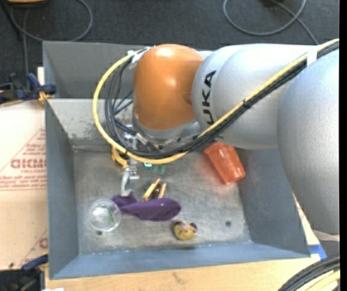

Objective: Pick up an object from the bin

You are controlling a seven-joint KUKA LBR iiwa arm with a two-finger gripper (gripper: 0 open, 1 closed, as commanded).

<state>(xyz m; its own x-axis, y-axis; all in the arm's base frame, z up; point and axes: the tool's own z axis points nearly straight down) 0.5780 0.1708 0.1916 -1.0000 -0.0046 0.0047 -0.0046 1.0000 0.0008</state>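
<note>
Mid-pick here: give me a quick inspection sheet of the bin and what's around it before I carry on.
Surface: grey metal bin, floor scuffed.
Job's things: purple floppy thing, nearest the gripper, lower middle of the floor; thin yellow-brown sticks just above it.
Clutter: clear round thing lower left; small yellow-and-dark thing by the lower wall; orange translucent block at right, beside the arm.
Gripper: gripper hangs just above the purple thing's left end.
Cables: yellow and black wrist cables loop round the orange cover.
Surroundings: dark floor with loose black leads.
</note>
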